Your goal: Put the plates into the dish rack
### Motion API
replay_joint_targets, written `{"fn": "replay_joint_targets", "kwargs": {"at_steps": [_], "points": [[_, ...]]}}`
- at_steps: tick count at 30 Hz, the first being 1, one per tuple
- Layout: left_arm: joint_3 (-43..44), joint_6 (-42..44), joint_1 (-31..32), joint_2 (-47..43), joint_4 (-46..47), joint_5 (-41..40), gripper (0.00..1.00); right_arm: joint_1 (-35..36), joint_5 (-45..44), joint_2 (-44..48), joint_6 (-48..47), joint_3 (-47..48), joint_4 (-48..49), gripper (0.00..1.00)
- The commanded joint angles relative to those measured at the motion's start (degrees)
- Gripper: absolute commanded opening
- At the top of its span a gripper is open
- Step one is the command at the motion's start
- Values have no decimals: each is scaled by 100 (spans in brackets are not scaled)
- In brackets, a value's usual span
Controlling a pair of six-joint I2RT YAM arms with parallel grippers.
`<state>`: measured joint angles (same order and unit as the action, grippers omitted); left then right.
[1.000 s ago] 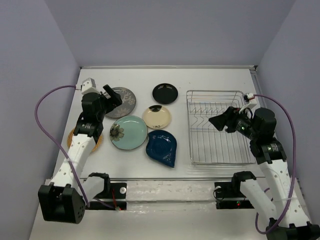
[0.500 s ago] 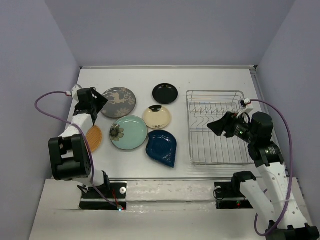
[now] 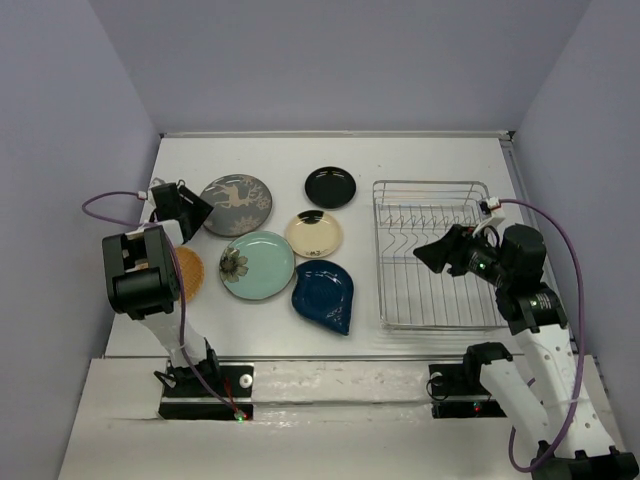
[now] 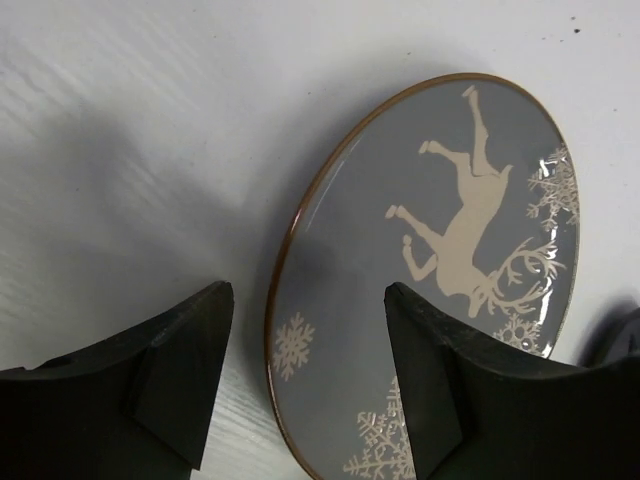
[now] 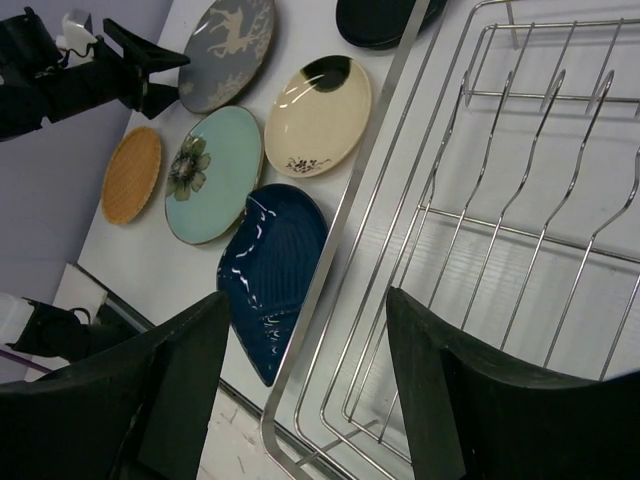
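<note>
The grey plate point(image 3: 238, 204) with a cream deer and snowflakes lies at the back left. My left gripper point(image 3: 195, 210) is open, its jaws either side of the plate's left rim point(image 4: 285, 330); the wrist view shows the gripper point(image 4: 308, 300) holding nothing. The black plate point(image 3: 330, 187), cream plate point(image 3: 314, 234), teal flower plate point(image 3: 258, 265), dark blue teardrop plate point(image 3: 324, 295) and orange plate point(image 3: 188, 273) lie flat on the table. My right gripper point(image 3: 430, 250) is open and empty, hovering over the left rim of the empty wire dish rack point(image 3: 435, 255), seen also in its wrist view point(image 5: 307, 300).
The rack point(image 5: 500, 230) stands on the right of the white table point(image 3: 420, 155). Purple walls close the left, back and right sides. The left arm's upper link point(image 3: 140, 275) stands over the orange plate. The right wrist view shows the blue plate point(image 5: 272, 275) beside the rack's rim.
My left arm has come down, lowering its gripper from above the grey plate's left edge to the plate's left rim. The right arm has barely moved.
</note>
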<state>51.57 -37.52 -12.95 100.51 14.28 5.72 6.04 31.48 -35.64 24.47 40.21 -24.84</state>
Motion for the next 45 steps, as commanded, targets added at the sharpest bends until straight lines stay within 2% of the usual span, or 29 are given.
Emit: {"fn": "replay_joint_targets", "kwargs": {"at_steps": [1, 4, 9, 10, 11, 13, 14, 20, 25, 27, 31, 33, 39, 45], "points": [[99, -151, -102, 161, 734, 667, 72, -24, -2, 66, 14, -57, 269, 69], [195, -142, -94, 337, 778, 791, 69, -24, -72, 57, -21, -22, 269, 69], [-6, -484, -102, 575, 1339, 975, 45, -24, -55, -198, -30, 66, 287, 69], [-33, -537, -102, 619, 1427, 1045, 40, -24, -46, -224, -21, 84, 295, 69], [-103, -581, -102, 654, 1646, 1194, 26, -24, -46, -242, -12, 84, 313, 69], [-200, -721, -102, 672, 1814, 1239, 9, -24, -29, -242, 58, 93, 383, 68], [-278, -765, -102, 646, 1884, 1239, 6, -24, 6, -233, 110, 93, 418, 68], [-542, -862, -111, 31, 2499, 1143, 6, -24, 348, -400, 540, 40, 910, 72], [-745, -1178, -164, -584, 3054, 1291, 6, 28, 683, -899, 927, 83, 1692, 75], [-815, -1336, -164, -777, 3360, 1370, 6, 421, 745, -1111, 1120, 189, 2269, 76], [-921, -1696, -164, -998, 3791, 1555, 6, 1503, 246, -1936, 1007, 908, 2414, 81], [-1009, -2082, -164, -1033, 4178, 1748, 6, 1951, -37, -2569, 1086, 1278, 2790, 82], [-1026, -2462, -164, -1112, 4583, 1916, 6, 2594, -116, -4318, 1245, 2262, 3433, 83], [-1053, -2858, -164, -1690, 4716, 2214, 6, 2648, -125, -5628, 1306, 3632, 3363, 87]]}}
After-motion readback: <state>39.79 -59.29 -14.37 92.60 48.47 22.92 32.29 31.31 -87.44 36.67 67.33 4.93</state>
